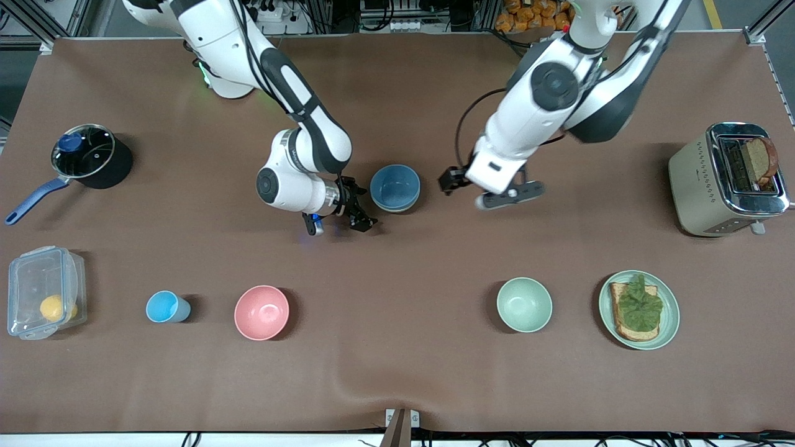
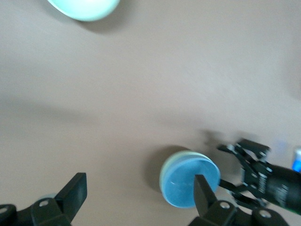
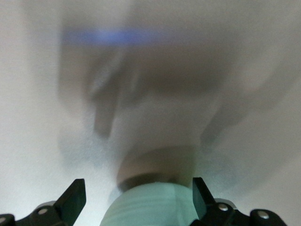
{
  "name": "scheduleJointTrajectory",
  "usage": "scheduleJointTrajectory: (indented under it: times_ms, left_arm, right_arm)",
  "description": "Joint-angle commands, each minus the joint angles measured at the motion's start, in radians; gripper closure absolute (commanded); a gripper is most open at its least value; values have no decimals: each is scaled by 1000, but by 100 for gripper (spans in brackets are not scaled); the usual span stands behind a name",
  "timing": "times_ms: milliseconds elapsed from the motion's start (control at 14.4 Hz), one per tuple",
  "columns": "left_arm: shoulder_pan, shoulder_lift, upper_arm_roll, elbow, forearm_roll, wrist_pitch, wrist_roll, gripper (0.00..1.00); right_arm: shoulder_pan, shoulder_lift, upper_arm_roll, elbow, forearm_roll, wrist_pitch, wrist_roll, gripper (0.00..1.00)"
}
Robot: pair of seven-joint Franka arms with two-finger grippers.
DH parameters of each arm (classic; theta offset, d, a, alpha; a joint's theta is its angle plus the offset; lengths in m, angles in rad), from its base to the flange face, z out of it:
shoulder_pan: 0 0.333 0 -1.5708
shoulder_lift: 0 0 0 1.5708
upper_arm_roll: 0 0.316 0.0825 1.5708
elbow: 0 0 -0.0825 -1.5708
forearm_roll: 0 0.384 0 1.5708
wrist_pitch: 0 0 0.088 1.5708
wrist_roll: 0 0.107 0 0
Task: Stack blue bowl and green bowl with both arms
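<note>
1. The blue bowl sits inside the green bowl, whose pale rim shows just under it; in the left wrist view the green bowl peeks out as a thin edge around the blue bowl. By this, the stacking looks done.

2. The stack stands on the bench, farther from the front camera than the pink bowl and the mint bowl, roughly midway between those 2.

3. What seems left is only for both arms to pull clear of the stack.

4. The right end effector is just beside the blue bowl, toward the right arm's end of the bench. Its fingers are spread and hold nothing; the right wrist view shows a pale green bowl wall between the fingers without touching either.

5. The left end effector hangs near the blue bowl, toward the left arm's end. Its fingers are spread wide and empty, not touching the stack.
</note>
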Motion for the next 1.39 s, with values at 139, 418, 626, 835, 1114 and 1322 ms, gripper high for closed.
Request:
scheduleJointTrajectory:
  times_ms: [139, 418, 626, 835, 1114, 1322]
  left_arm:
    - [59, -39, -2, 153, 116, -281, 7, 0]
    - [173, -42, -2, 261, 116, -421, 157, 0]
    - [265, -42, -7, 316, 104, -490, 280, 0]
    - [308, -43, -7, 330, 103, -516, 330, 0]
    - [351, -66, -2, 330, 94, -521, 415, 0]
    - [314, -120, 112, 324, 76, -521, 591, 0]
  right_arm:
    - [-121, -89, 3, -6, -92, -203, -33, 0]
    - [-217, -155, 1, 4, -221, -384, -32, 0]
    - [-311, -203, 3, 61, -408, -591, -38, 0]
    - [-441, -232, 27, 118, -514, -749, -134, 0]
    - [-550, -338, 29, 123, -646, -855, -347, 0]
    - [-567, -404, -17, 152, -741, -884, -501, 0]
